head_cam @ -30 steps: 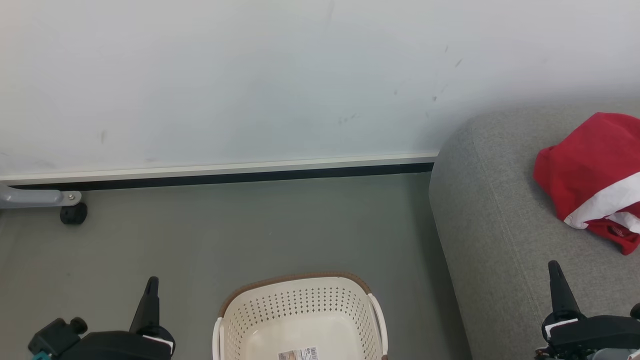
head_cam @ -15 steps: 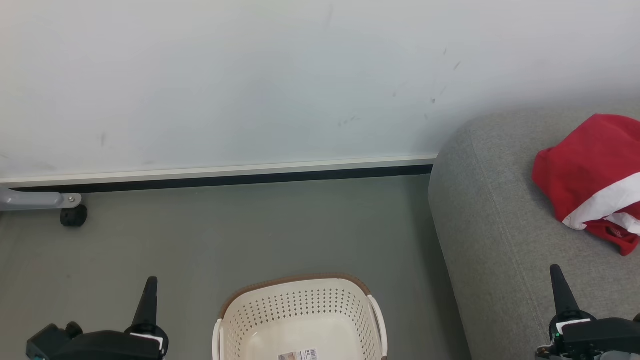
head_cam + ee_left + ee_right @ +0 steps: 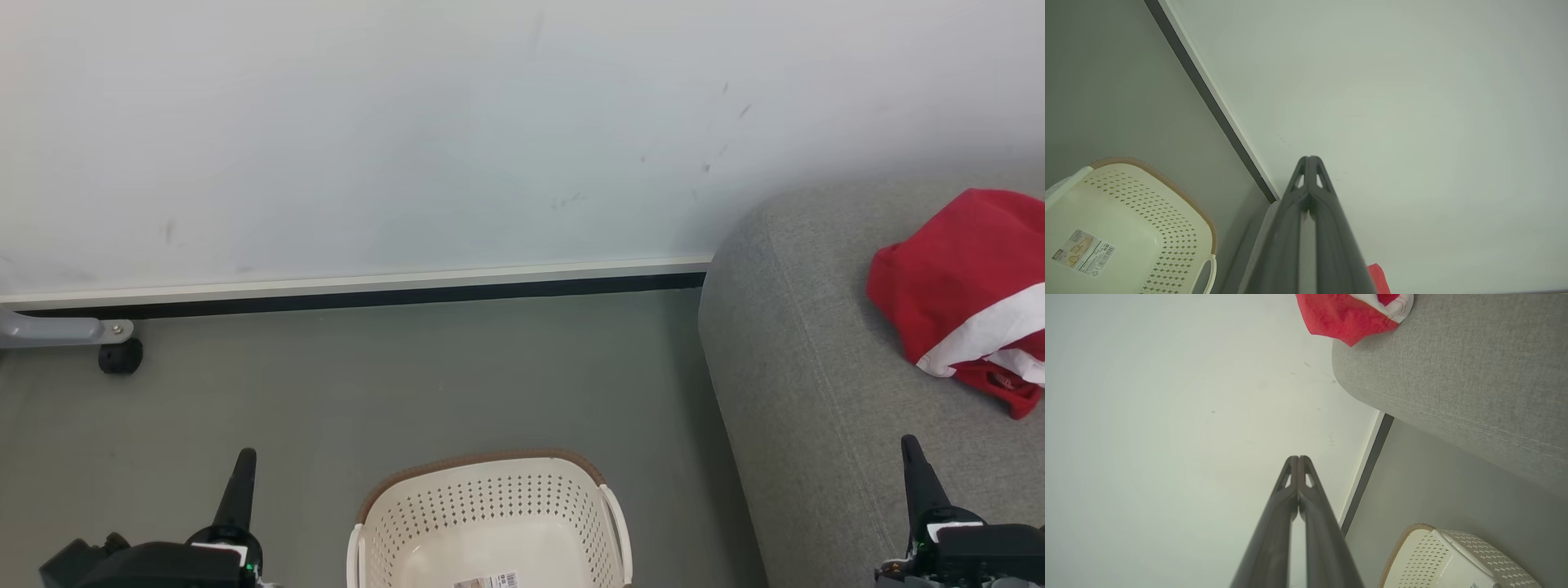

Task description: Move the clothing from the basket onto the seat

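Bright red clothing [image 3: 955, 278] with a broad white band lies on the plain mid-grey fabric seat [image 3: 800, 367]. The basket [image 3: 490, 498] is cream, patterned with rows of small holes, with a brown rim and white handles. Around the basket, the floor [image 3: 408, 376] is dull grey-green.

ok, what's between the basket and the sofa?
Just a strip of bare grey floor. The basket and the sofa stand apart, with nothing lying between them. The head view shows it, and the right wrist view agrees.
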